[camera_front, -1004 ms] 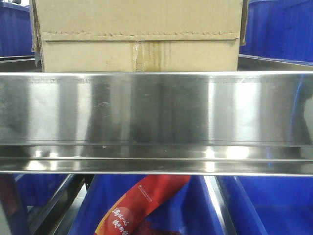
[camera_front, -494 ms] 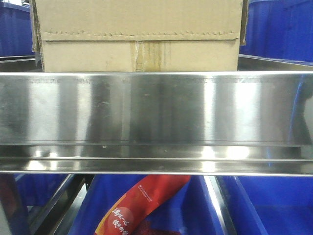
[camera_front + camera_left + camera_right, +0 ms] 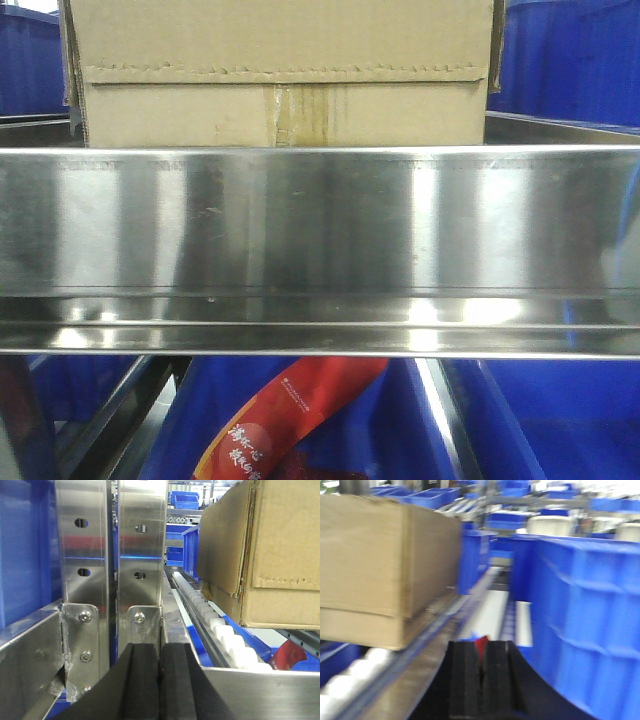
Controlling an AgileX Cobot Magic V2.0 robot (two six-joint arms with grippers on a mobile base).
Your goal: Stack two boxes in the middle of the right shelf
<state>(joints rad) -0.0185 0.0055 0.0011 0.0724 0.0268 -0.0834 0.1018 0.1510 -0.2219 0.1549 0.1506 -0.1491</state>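
Front-facing view: a tan corrugated cardboard box (image 3: 280, 70) sits on the stainless-steel shelf (image 3: 320, 230), directly behind the shelf's broad front rail and just left of that rail's centre. Only one carton is visible; nothing is seen stacked on it, though its top runs out of frame. The box face is matte and slightly wrinkled, with a serrated flap edge running horizontally and a brownish tape-stained vertical seam at mid-width. The rail is polished, mirror-like sheet metal with vertical light bands and a folded lower lip. Below the rail, blue plastic bins (image 3: 540, 420) are visible, with a red printed bag (image 3: 285, 420) lying in one of them.

Left wrist view: the left gripper (image 3: 160, 680) presents two black, foam-textured pads pressed together with only a thin seam between them, holding nothing. It sits low, in front of the rail corner, beside perforated steel uprights (image 3: 110, 550) bolted with round-head screws. White roller tracks (image 3: 220, 630) run back from the rail under the box, whose corner overhangs them.

Right wrist view: blurred. The right gripper (image 3: 481, 680) also shows its black pads closed together, empty. The box rests to its left on white rollers; a moulded, ribbed blue bin (image 3: 585, 620) stands to its right.
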